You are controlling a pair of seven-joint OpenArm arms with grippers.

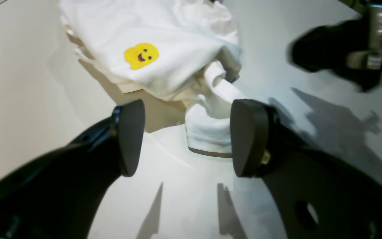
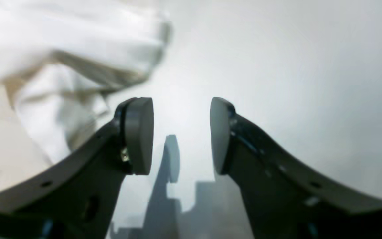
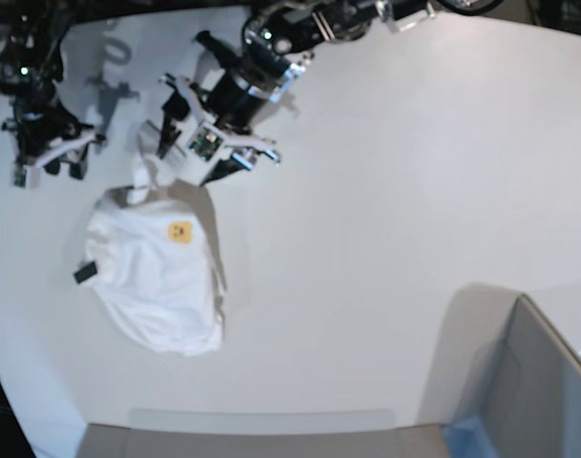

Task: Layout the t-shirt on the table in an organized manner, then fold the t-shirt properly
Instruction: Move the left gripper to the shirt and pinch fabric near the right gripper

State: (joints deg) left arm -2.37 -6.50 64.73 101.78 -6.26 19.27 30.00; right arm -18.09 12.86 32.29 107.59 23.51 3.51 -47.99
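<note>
One crumpled t-shirt (image 3: 156, 272) on one table (image 3: 385, 210); both grippers' jaws released.

The t-shirt (image 3: 156, 272) lies bunched on the surface (image 3: 385, 210), with both pincers beyond its far edge.

White table (image 3: 385, 210) under a crumpled white t-shirt (image 3: 152, 272)
</note>
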